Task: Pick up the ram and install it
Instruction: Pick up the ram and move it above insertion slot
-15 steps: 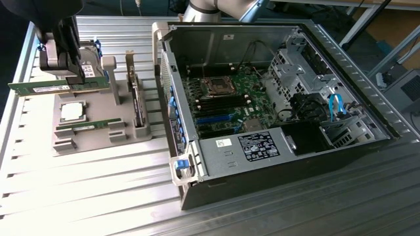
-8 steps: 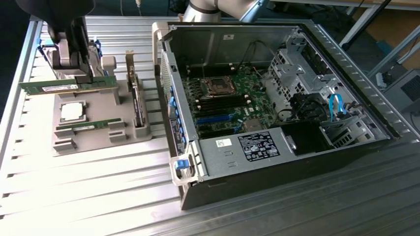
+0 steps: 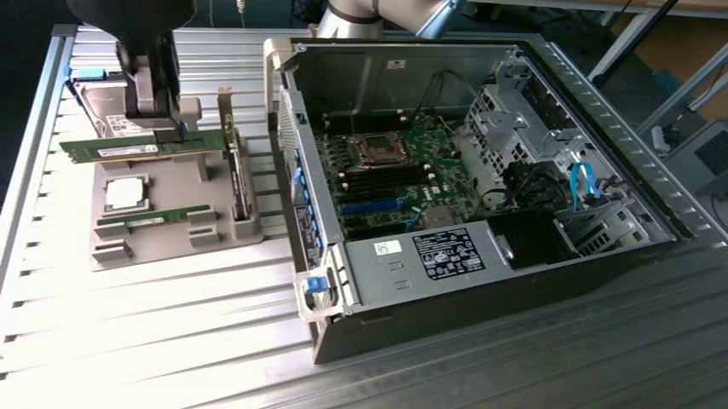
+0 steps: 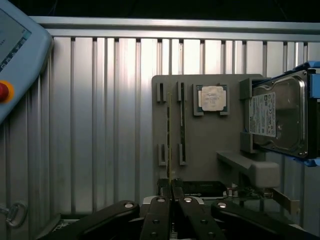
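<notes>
– Gripper (image 4: pixel 172 196) first, since it sat nearest the wrist camera: how did it stand?
– Clenched. Its fingers were pinched together on the ram (image 3: pixel 131 147), gripping the green stick across its thin faces, long side level.
– Where was that stick?
– Over the near end of the gray tray (image 3: pixel 170 249), on the exterior view's left, well apart from the open computer case (image 3: pixel 478 285). Whether it hung clear of the tray's supports, I could not tell.
– What else did the tray carry?
– Another memory stick (image 3: pixel 153 217) rested in its slot. Beyond the two sticks lay a square silver processor (image 3: pixel 125 194). On the side toward the case, a dark expansion card (image 3: pixel 234 175) stood on edge. At the tray's far end sat a hard drive (image 4: pixel 280 120).
– And the case?
– It lay on its side on the slatted metal table (image 3: pixel 170 349), panel off, with the motherboard (image 3: pixel 393 183) exposed.
</notes>
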### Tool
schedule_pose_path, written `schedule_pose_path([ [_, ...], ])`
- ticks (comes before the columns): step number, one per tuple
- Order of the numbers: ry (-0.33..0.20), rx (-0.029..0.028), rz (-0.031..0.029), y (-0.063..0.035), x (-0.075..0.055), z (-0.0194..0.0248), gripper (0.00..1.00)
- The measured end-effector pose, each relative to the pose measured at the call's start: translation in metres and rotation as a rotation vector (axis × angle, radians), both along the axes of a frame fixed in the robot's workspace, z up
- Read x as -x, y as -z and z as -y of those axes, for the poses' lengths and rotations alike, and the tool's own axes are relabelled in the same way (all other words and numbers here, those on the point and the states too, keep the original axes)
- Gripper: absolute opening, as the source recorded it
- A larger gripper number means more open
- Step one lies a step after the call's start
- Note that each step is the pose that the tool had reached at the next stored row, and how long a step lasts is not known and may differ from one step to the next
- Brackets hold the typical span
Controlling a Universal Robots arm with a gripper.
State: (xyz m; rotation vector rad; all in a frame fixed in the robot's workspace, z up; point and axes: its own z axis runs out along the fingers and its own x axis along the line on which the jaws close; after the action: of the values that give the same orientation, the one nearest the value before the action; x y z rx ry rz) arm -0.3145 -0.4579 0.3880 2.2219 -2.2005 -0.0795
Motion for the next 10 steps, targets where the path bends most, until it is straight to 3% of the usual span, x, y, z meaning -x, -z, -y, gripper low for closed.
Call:
schedule_pose_path([
  [10, 0.0, 0.0, -0.0001, 0.0, -0.025, 0.0, 0.13],
])
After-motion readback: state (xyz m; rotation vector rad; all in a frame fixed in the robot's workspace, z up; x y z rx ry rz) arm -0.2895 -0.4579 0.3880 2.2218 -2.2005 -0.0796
